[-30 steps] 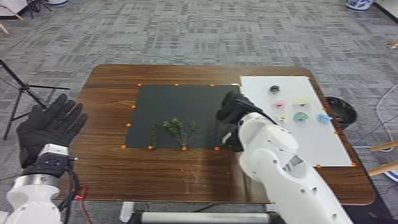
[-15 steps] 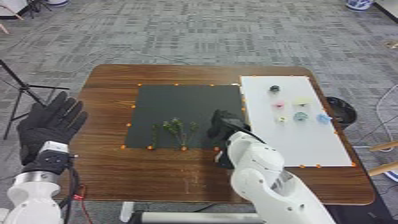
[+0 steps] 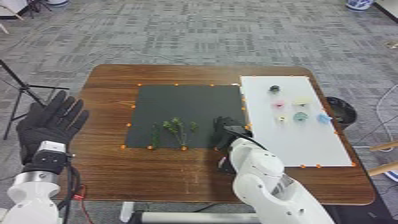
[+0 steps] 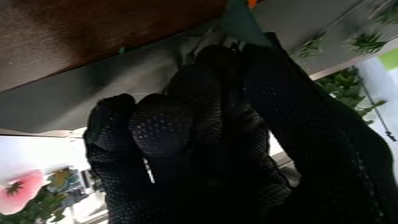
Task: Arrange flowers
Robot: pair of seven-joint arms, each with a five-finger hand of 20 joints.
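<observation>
My right hand (image 3: 227, 131) is low over the black sheet's (image 3: 182, 105) near right part. In the right wrist view, the hand (image 4: 178, 117) has its thumb and fingers closed on a green leaf-like piece (image 4: 242, 24); its lower end is hidden by the glove. Leafy sprigs (image 3: 178, 131) and a thin green stem (image 3: 155, 135) lie near the sheet's front edge. On the white sheet (image 3: 306, 145) are a pink flower (image 3: 279, 104), a pale yellow one (image 3: 302, 101), a teal one (image 3: 300, 116) and a blue one (image 3: 323, 119). My left hand (image 3: 49, 125) is open beyond the table's left side.
A small yellowish flower (image 3: 282, 119) and a dark round piece (image 3: 274, 89) also rest on the white sheet. Orange markers (image 3: 129, 125) line the sheets' edges on the brown table (image 3: 160, 175). A black bin (image 3: 342, 112) stands beyond the right edge.
My right hand has come nearer over the black sheet, from its right middle to its near right part, uncovering more of the white sheet's edge. The left hand has hardly moved.
</observation>
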